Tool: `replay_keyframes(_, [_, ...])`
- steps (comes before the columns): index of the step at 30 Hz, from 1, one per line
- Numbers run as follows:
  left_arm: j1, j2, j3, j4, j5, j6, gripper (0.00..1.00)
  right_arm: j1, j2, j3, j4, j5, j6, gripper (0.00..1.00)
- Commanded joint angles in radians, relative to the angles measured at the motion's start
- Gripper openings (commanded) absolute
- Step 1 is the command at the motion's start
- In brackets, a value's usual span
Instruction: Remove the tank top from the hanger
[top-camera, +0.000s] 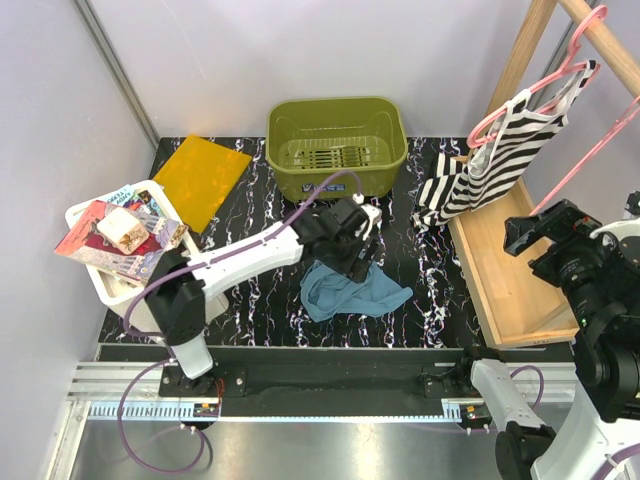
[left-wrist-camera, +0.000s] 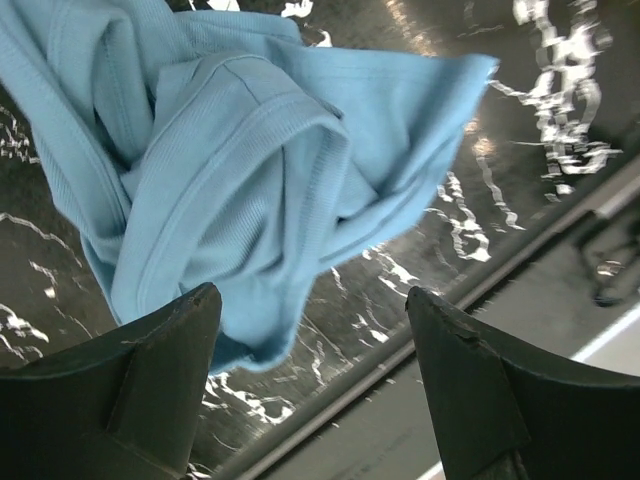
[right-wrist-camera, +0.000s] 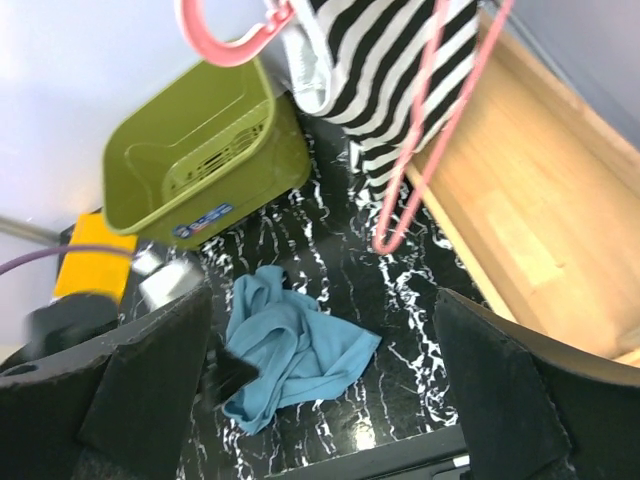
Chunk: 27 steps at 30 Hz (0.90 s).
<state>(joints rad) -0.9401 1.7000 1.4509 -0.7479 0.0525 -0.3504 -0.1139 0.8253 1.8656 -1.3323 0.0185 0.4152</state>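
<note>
One blue tank top (top-camera: 345, 295) lies crumpled; striped top (top-camera: 495, 160) hangs.

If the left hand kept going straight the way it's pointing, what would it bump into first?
The left hand would most likely meet the crumpled blue garment lying on the marbled table, right ahead of its open fingers.

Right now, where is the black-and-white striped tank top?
In the top view, the striped tank top hangs at the far right on a pink plastic hanger from the wooden rack, right of the olive-green plastic basket.
</note>
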Motion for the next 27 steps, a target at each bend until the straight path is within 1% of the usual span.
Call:
replay_keyframes(1, [-0.005,0.087,0.063,0.021,-0.043,0.082,0.8,0.0,-0.018,-0.009,0.005,-0.072,-0.012,1.0])
replay_keyframes(2, [-0.006,0.137,0.063,0.022,-0.046,0.086,0.8,0.0,-0.026,-0.014,0.002,-0.071,-0.009,1.0])
replay_keyframes(6, [-0.006,0.246,0.062,0.035,-0.049,0.102,0.8,0.0,-0.031,-0.036,0.005,-0.081,-0.003,1.0])
replay_keyframes(9, [-0.005,0.28,0.025,0.122,-0.022,0.122,0.8,0.0,-0.025,-0.043,0.01,-0.1,0.002,1.0])
replay_keyframes(14, [-0.005,0.337,-0.001,0.173,0.036,0.125,0.79,0.0,-0.017,-0.046,0.016,-0.112,0.004,1.0])
replay_keyframes(17, [-0.005,0.343,-0.056,0.199,0.034,0.1,0.73,0.0,-0.025,-0.052,0.016,-0.111,0.002,1.0])
replay_keyframes(21, [-0.006,0.32,-0.142,0.237,0.021,0.065,0.58,0.0,-0.029,-0.065,0.016,-0.111,0.002,1.0])
replay_keyframes(22, [-0.006,0.311,-0.156,0.242,0.015,0.054,0.48,0.0,-0.029,-0.068,0.018,-0.112,0.007,1.0])
replay_keyframes(24, [-0.006,0.303,-0.188,0.24,0.007,0.051,0.38,0.0,-0.025,-0.072,0.019,-0.12,0.013,1.0])
replay_keyframes(25, [-0.006,0.297,-0.195,0.24,0.007,0.053,0.28,0.002,-0.025,-0.08,0.016,-0.123,0.025,1.0])
replay_keyframes(27, [-0.006,0.267,-0.207,0.24,0.007,0.05,0.22,0.0,-0.025,-0.085,0.005,-0.143,0.043,1.0])
